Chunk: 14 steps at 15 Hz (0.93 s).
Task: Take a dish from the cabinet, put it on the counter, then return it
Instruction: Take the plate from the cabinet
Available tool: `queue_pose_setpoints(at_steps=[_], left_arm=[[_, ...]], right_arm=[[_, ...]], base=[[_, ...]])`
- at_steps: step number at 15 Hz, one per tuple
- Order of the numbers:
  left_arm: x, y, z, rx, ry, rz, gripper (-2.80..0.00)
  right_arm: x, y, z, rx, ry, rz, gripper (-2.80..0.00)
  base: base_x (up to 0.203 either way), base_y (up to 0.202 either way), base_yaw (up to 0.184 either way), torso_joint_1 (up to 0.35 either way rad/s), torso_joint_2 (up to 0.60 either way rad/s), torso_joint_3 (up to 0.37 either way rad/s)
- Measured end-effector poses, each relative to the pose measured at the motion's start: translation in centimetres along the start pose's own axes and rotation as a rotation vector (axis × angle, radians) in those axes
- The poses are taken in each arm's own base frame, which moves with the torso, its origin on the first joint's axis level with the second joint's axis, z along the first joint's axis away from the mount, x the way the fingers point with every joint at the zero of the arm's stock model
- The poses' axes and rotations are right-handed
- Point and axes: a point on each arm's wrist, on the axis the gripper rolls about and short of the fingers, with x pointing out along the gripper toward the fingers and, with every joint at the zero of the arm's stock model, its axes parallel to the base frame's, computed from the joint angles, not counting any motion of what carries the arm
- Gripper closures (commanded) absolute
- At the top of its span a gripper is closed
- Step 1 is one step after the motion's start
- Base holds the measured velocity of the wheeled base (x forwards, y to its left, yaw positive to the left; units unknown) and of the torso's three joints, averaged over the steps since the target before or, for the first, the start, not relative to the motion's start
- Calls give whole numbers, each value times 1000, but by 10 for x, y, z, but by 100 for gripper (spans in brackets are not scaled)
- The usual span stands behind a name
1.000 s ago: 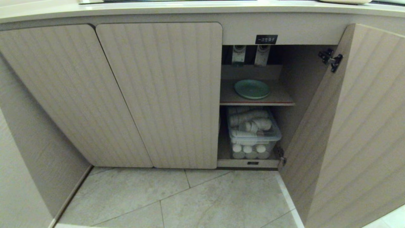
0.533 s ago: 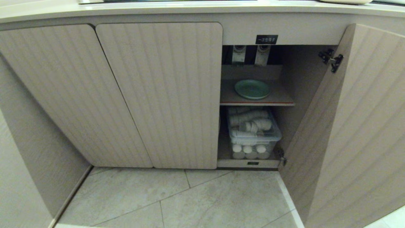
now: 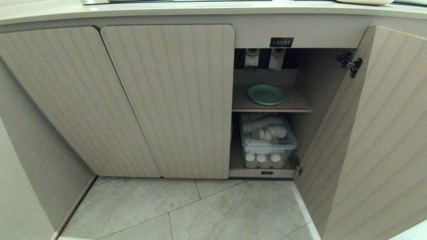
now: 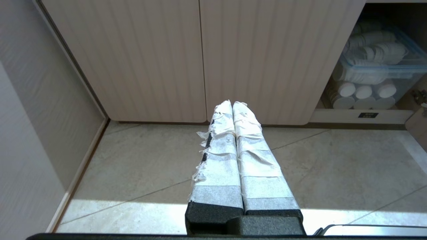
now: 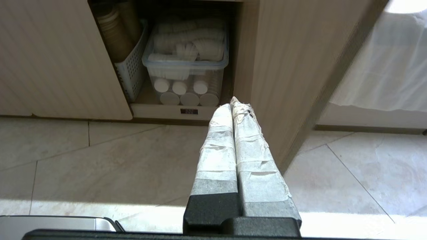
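1. Mint-green dish (image 3: 266,94) lies flat, face up, on red-edged shelf (image 3: 271,109) inside open cabinet (image 3: 166,100), right of frame centre; round, so no long axis.
2. Below shelf: clear bin (image 3: 268,141) of white cups. Black label (image 3: 281,42) above the opening.
3. Right door (image 3: 373,133) swung open, fills right of frame.
4. Counter (image 3: 200,8) strip along top edge.
5. Left gripper (image 4: 232,105) over floor tiles (image 4: 333,166), jaws pressed together, empty.
6. Right gripper (image 5: 232,103) near the open door's edge, jaws together, empty.

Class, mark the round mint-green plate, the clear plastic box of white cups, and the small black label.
round mint-green plate (image 3: 266,94), head view, centre
clear plastic box of white cups (image 3: 268,141), head view, front rim
small black label (image 3: 281,42), head view, middle
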Motion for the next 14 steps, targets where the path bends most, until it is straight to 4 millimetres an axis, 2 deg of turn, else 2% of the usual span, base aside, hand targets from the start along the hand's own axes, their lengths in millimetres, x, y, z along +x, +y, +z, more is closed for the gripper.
queue_pose_setpoints(at_steps=[14], left_arm=[[0, 0, 0, 0, 0, 1, 0]], right_arm=[[0, 0, 0, 1, 0, 0, 0]], base=[[197, 0, 3, 3, 1, 2]])
